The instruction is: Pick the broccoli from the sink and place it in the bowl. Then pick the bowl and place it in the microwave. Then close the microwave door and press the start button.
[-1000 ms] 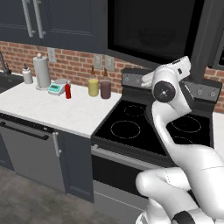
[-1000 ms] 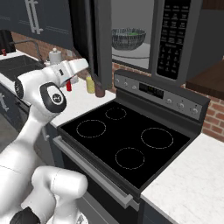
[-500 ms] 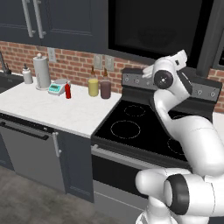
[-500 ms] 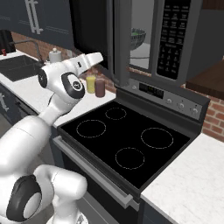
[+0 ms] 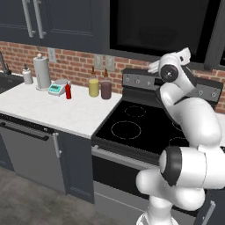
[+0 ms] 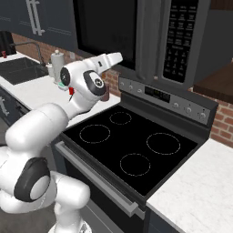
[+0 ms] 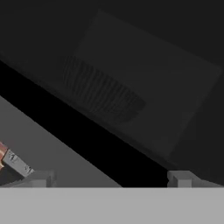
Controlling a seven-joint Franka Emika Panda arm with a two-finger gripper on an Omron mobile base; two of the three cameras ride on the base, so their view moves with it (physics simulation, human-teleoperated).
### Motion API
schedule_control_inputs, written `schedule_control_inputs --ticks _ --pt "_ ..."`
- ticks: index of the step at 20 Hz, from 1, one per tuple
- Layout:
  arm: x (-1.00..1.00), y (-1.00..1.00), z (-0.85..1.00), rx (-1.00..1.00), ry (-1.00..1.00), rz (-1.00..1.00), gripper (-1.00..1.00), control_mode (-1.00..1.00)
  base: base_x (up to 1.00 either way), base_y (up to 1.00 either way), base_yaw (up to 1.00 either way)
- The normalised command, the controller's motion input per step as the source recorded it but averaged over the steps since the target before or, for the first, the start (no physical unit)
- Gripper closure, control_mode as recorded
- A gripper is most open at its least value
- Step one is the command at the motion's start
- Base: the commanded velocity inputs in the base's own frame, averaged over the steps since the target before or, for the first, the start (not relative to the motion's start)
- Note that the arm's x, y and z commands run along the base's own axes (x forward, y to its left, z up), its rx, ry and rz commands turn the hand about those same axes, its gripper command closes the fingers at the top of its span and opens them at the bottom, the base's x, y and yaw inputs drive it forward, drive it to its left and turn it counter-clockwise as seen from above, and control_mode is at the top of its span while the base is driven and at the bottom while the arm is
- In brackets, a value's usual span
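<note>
The microwave (image 6: 182, 36) hangs above the stove. Its door (image 6: 104, 27) stands almost flat against the front; whether it is fully latched I cannot tell. My gripper (image 6: 117, 56) is raised right in front of the door's black glass (image 7: 153, 65), open and holding nothing, with both tips (image 7: 41, 178) apart at the bottom of the hand view. Through the glass the bowl (image 7: 100, 94) shows dimly as a dark patterned round shape. The broccoli is hidden. The black sink (image 6: 20, 70) lies far off to the left.
The black stove (image 6: 132, 141) with its control panel lies below my arm. On the white counter (image 5: 52, 110) to the left stand a paper towel roll (image 5: 41, 72), a red bottle (image 5: 68, 91) and two jars (image 5: 93, 87). More white counter (image 6: 200, 200) lies to the right.
The microwave door has swung from wide open to nearly shut. My arm has risen and followed it to the right. The bowl, plain before, now shows only through the glass.
</note>
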Motion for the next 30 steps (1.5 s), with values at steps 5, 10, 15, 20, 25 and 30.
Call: schedule_control_inputs --ticks 5,10,15,20,25,30 --pt "0.45 -0.37 0.0 0.06 0.0 0.0 -1.0 -1.0 0.0 0.0 0.0" --pt "0.44 -0.36 0.0 0.05 0.0 0.0 -1.0 -1.0 0.0 0.0 0.0" --pt "0.59 -0.38 0.0 0.05 0.02 0.0 -1.0 -1.0 0.0 0.0 0.0" --pt "-0.34 -0.07 0.02 0.02 -0.01 0.02 -1.0 -1.0 0.0 0.0 0.0" --pt "-1.0 0.29 0.44 0.02 -0.04 0.0 -1.0 -1.0 0.0 0.0 0.0" --pt "-0.99 0.05 0.62 0.1 -0.04 0.0 -1.0 -1.0 0.0 0.0 0.0"
